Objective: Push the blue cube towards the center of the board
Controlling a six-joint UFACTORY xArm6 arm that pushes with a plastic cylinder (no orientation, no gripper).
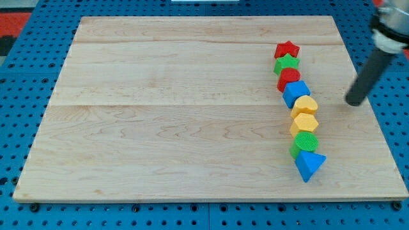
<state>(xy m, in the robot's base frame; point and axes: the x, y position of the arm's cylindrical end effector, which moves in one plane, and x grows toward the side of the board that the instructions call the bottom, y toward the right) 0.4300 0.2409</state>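
Note:
The blue cube [296, 92] sits on the wooden board [179, 108] at the view's right, in a curved column of blocks. Above it are a red star [287, 49], a green star [286, 63] and a red block [288, 78]. Below it are two yellow blocks, one [306, 105] above the other [305, 122], then a green round block [305, 143] and a blue triangle [310, 164]. My tip [353, 101] rests on the board to the right of the blue cube, well apart from it and touching no block.
The board lies on a blue pegboard table [19, 96]. The board's right edge [377, 108] runs close to my tip. The rod's upper part [387, 35] enters from the view's top right corner.

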